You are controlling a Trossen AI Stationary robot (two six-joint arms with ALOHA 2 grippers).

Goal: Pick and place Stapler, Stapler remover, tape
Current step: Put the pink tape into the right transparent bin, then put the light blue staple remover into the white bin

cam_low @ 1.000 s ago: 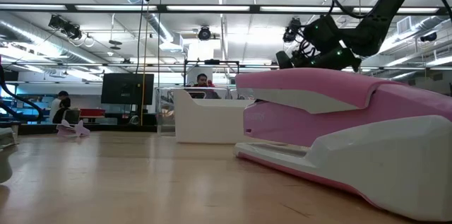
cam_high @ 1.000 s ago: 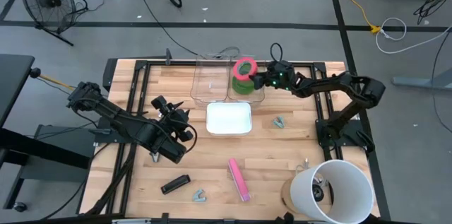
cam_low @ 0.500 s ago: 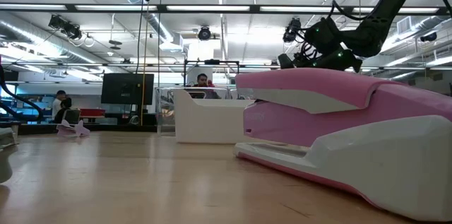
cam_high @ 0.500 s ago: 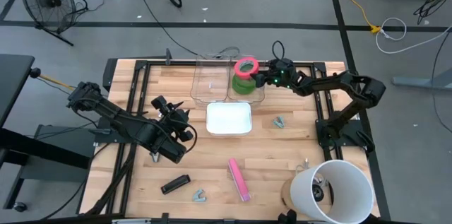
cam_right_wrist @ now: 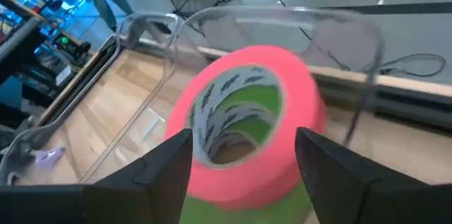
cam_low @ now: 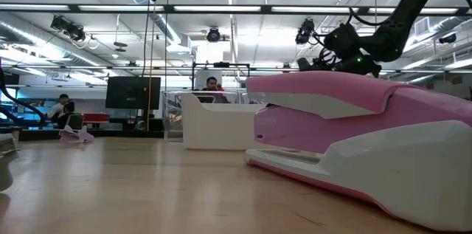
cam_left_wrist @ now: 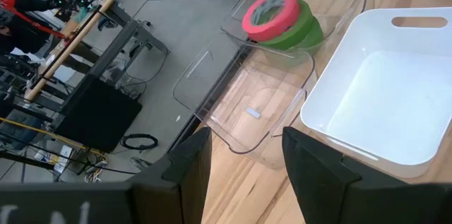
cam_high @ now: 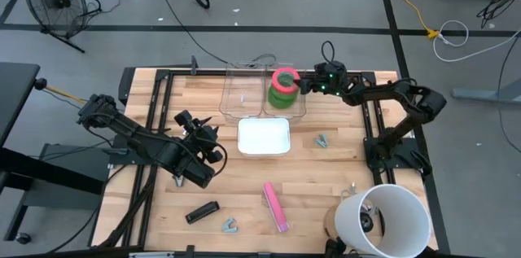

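A pink-red tape roll (cam_high: 284, 79) lies on top of two green rolls (cam_high: 280, 100) inside the right of two clear bins (cam_high: 295, 108) at the table's far side. The stack also shows in the left wrist view (cam_left_wrist: 272, 13). My right gripper (cam_high: 302, 85) hovers just right of the stack, open and empty, with the pink roll (cam_right_wrist: 247, 128) ahead of its fingers. My left gripper (cam_high: 210, 137) waits open and empty at the table's left middle. A pink stapler (cam_high: 275, 206) and a black stapler (cam_high: 202, 212) lie near the front edge. Staple removers lie at the front (cam_high: 230, 225) and the right (cam_high: 321, 140).
A white bin (cam_high: 264, 137) stands in the table's middle, near side of the clear bins; the left clear bin (cam_high: 242, 95) holds nothing. A white bucket (cam_high: 383, 219) stands at the front right corner. The pink stapler (cam_low: 354, 138) fills the low view's foreground.
My right gripper has drawn back toward the table's right edge, away from the tape stack. The pink roll, tilted a second ago, now lies flatter on the green rolls.
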